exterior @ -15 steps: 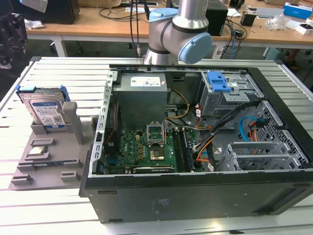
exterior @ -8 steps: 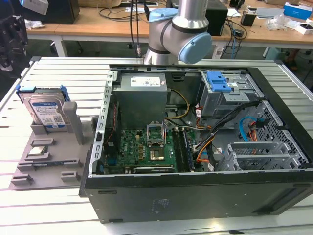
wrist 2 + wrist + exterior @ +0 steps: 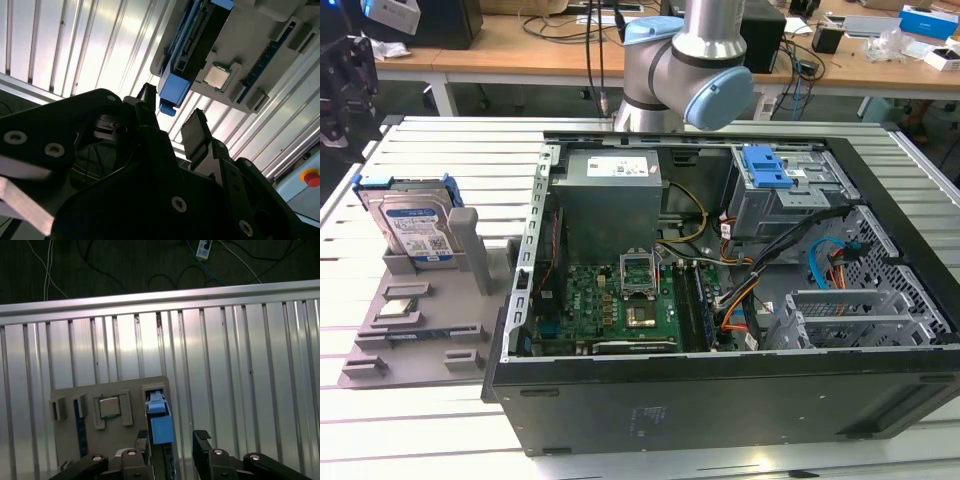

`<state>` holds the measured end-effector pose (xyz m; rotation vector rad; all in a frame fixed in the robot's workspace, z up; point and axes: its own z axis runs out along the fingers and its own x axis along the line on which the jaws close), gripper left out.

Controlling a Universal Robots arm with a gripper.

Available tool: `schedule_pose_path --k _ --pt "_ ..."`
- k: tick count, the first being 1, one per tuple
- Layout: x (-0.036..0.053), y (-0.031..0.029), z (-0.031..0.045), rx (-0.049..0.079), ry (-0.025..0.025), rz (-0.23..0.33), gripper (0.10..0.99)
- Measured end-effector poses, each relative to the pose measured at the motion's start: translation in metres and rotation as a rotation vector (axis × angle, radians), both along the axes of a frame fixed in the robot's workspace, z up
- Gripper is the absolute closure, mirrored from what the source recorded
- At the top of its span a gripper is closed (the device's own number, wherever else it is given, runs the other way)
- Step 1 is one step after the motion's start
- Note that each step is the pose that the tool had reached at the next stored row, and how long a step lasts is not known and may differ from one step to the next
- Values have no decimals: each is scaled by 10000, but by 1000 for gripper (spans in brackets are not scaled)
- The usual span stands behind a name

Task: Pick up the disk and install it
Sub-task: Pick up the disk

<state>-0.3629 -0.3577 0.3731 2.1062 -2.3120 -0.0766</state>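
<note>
The disk [image 3: 415, 225] stands on edge in a grey holder [image 3: 430, 310] at the exterior view's left, its silver face and white-and-blue label showing inside a blue frame. In both wrist views I look down on the disk's blue top edge [image 3: 160, 424] [image 3: 192, 45]. My gripper [image 3: 172, 439] [image 3: 172, 117] hangs open above it, apart from it. The dark fingers [image 3: 202, 437] straddle the line of the disk, which lies closer to one finger. Nothing is between the fingers.
An open computer case [image 3: 720, 280] fills the middle of the slatted metal table [image 3: 450, 150], with a grey drive cage and blue latch [image 3: 775, 170] at its back. A small square silver chip [image 3: 110, 406] lies in the holder beside the disk. The arm's elbow [image 3: 685, 70] stands behind the case.
</note>
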Motion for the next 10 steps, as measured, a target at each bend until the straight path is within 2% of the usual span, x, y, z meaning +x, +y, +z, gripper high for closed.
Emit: schedule_pose_path --k 6,10 --pt "0 0 -33 1 -1 21 604" --pt "0 0 -82 -2 0 50 604"
